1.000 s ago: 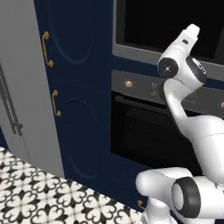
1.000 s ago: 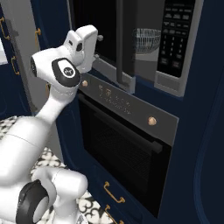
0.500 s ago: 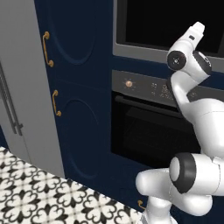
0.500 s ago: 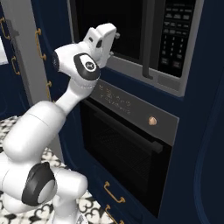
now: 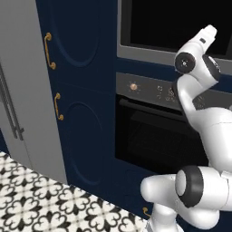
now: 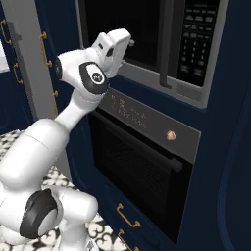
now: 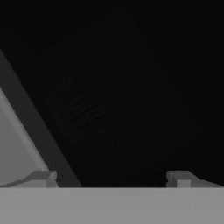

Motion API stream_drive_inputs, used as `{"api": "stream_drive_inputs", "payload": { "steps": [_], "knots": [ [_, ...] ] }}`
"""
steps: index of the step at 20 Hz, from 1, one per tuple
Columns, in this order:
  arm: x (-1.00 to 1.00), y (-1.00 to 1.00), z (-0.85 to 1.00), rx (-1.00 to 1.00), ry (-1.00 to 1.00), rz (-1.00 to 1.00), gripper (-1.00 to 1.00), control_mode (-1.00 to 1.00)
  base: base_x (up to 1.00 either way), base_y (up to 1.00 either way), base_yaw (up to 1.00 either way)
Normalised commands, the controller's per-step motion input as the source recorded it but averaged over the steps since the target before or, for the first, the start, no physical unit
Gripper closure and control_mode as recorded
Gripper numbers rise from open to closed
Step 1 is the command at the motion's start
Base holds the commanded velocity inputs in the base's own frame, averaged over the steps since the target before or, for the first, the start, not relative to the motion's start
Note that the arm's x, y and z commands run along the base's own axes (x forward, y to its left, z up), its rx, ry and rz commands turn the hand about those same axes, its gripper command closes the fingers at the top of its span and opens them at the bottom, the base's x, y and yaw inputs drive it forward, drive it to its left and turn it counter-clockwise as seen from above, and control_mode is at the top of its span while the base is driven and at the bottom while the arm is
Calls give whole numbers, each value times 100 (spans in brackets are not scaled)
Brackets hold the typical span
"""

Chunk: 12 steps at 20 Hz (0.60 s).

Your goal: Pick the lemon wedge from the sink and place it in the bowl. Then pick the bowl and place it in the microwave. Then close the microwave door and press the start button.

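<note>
My jaws [image 7: 112,177] stand spread wide with nothing between them, their two small tips rising far apart at the bottom of the hand view. Straight ahead of them is the large dark glass microwave door with its grey metal frame [image 6: 142,34], shut against the front of the built-in grey-framed microwave [image 6: 169,88]; through the glass the hand view shows a faint ribbed rounded shape, too dim for me to say what it is. A grey strip of the door frame runs slantwise past my left tip. In the right base view my white hand is raised against the lower left part of the door glass, and I cannot tell whether it touches. The dark side keypad [image 6: 197,41] sits well to the right of my hand, beyond the door's vertical grey handle [image 6: 165,46]. Under the microwave is the black oven with a copper knob [image 6: 147,166], its bar handle running across the door. In the left base view, tall navy cabinet doors with brass handles [image 5: 77,90] stand to the left, above a black-and-white patterned tile floor [image 5: 50,204]
</note>
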Motion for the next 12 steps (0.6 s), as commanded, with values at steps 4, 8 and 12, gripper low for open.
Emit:
{"api": "stream_drive_inputs", "payload": {
  "steps": [4, 8, 12],
  "knots": [
    [-94, 0, 33, 33, -3, -4, -100, -100, 0, 0, 0],
    [-99, 5, 46, 35, -5, 0, 100, -100, 0, 0, 0],
    [-100, 0, 18, 33, -23, 0, 100, -100, 0, 0, 0]
  ]
}}
